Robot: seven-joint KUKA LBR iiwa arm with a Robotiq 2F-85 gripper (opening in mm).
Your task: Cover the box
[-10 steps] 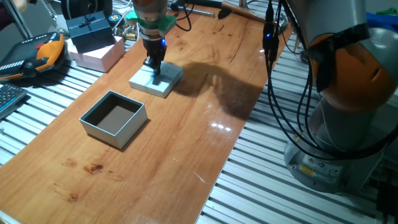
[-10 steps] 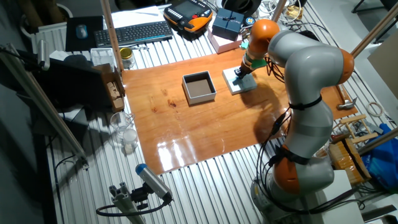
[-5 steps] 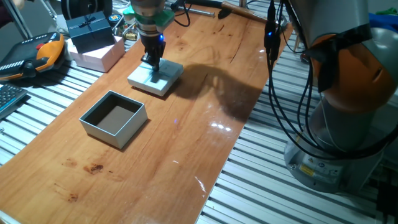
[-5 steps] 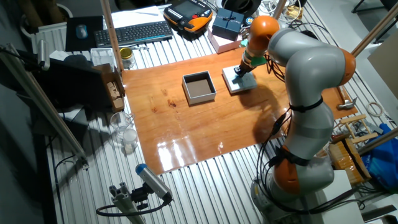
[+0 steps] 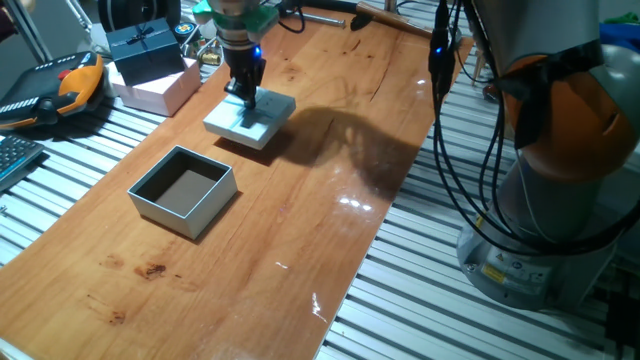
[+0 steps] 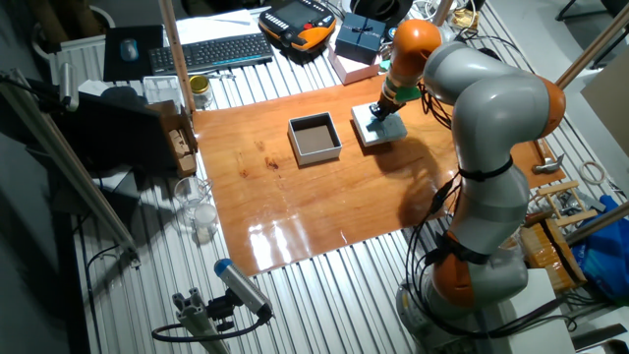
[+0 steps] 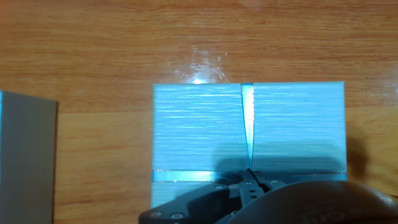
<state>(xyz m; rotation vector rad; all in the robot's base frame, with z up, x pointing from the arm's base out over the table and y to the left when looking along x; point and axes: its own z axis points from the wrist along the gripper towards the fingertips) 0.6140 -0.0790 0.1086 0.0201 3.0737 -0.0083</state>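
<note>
The box point(image 5: 213, 207) stands open on the wooden table point(image 5: 300, 230), pale blue-grey outside, dark brown inside. It also shows in the other fixed view point(image 6: 316, 155). Its pale blue lid point(image 5: 262, 124) hangs tilted, a little above the table behind the box. My gripper point(image 5: 245, 100) is shut on the thin ribbon across the lid's top. In the hand view the lid point(image 7: 199, 130) fills the middle and my gripper point(image 7: 250, 175) pinches the ribbon point(image 7: 248, 118). A strip of the box point(image 7: 25, 155) shows at the left edge there.
A dark navy ribboned box point(image 5: 148, 50) sits on a pink box point(image 5: 160, 88) at the table's back left corner. An orange teach pendant point(image 5: 70, 85) lies beside them. A keyboard point(image 6: 211, 49) and a jar point(image 6: 200, 90) are off the table. The arm's base point(image 5: 560, 200) stands at the right.
My gripper has risen with the lid, lifting it off the table and shifting it slightly back and left. The box has not moved.
</note>
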